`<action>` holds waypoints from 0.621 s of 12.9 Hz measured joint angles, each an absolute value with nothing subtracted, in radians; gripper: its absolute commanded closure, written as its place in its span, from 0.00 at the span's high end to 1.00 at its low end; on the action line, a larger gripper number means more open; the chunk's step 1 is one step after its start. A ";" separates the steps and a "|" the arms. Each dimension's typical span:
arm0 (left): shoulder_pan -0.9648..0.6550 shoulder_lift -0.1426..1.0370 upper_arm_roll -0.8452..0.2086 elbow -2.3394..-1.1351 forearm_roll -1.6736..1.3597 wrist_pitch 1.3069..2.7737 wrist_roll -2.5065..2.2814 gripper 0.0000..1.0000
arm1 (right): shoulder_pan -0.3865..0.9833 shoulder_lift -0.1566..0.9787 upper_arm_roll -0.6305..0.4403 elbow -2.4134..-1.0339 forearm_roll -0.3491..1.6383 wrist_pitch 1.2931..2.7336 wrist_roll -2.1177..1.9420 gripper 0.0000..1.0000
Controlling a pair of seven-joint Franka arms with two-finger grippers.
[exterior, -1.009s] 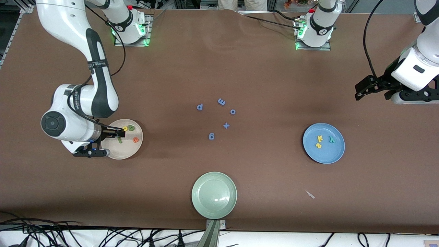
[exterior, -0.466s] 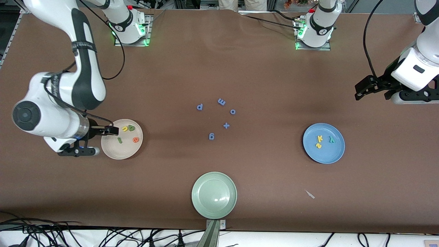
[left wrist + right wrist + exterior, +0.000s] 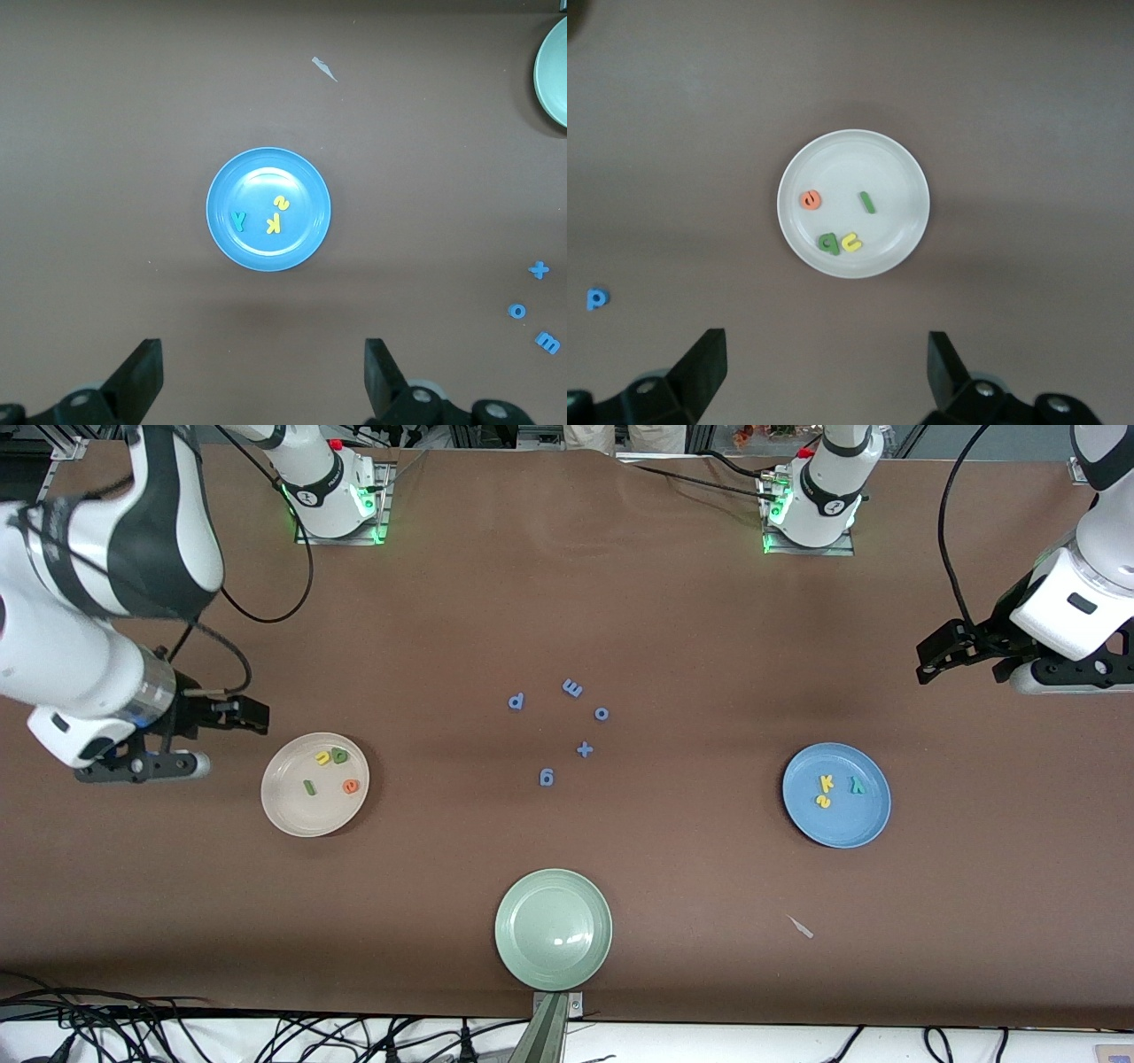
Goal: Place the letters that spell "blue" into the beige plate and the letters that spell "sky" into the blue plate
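Note:
The beige plate (image 3: pixel 292 815) (image 3: pixel 895 168) holds the orange e (image 3: pixel 352 786) (image 3: pixel 811 200), yellow u (image 3: pixel 323 758) (image 3: pixel 850 242), olive-green b (image 3: pixel 338 755) (image 3: pixel 828 243) and light-green l (image 3: pixel 309 786) (image 3: pixel 867 203). My right gripper (image 3: pixel 251 716) (image 3: pixel 824 363) hangs open and empty over bare table beside that plate. The blue plate (image 3: pixel 837 828) (image 3: pixel 266 252) holds the yellow s (image 3: pixel 823 801) (image 3: pixel 281 203), yellow k (image 3: pixel 827 782) (image 3: pixel 273 225) and teal y (image 3: pixel 857 785) (image 3: pixel 238 220). My left gripper (image 3: pixel 928 662) (image 3: pixel 263 372) waits open and empty over the table's left-arm end.
Blue letters p (image 3: pixel 516 701), m (image 3: pixel 572 688), o (image 3: pixel 601 713), g (image 3: pixel 547 778) and a plus sign (image 3: pixel 584 749) lie mid-table. A pale green plate (image 3: pixel 554 928) sits near the front edge. A small pale scrap (image 3: pixel 801 927) lies nearer the camera than the blue plate.
My right gripper has risen and drawn back off the beige plate toward the right arm's end of the table, leaving the l lying in the plate. The left arm has not moved.

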State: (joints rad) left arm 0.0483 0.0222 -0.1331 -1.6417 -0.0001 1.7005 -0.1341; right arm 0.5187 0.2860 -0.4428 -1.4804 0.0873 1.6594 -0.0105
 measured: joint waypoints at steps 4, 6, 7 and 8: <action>0.048 0.022 -0.133 -1.641 0.000 1.699 -0.134 1.00 | 0.294 0.154 -0.226 -1.480 0.053 1.568 0.000 1.00; 0.048 0.022 -0.133 -1.641 0.000 1.692 -0.134 1.00 | 0.207 0.123 -0.157 -1.484 0.048 1.539 -0.001 1.00; 0.048 0.022 -0.133 -1.641 0.000 1.689 -0.134 1.00 | 0.191 0.116 -0.149 -1.487 0.047 1.533 -0.001 1.00; 0.048 0.022 -0.133 -1.641 0.000 1.688 -0.134 1.00 | 0.181 0.112 -0.145 -1.497 0.047 1.529 -0.001 1.00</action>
State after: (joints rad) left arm 0.0483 0.0222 -0.1330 -1.6415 -0.0001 1.6884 -0.1341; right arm 0.1814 0.1117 -0.1454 -1.4974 0.0472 1.5293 -0.0014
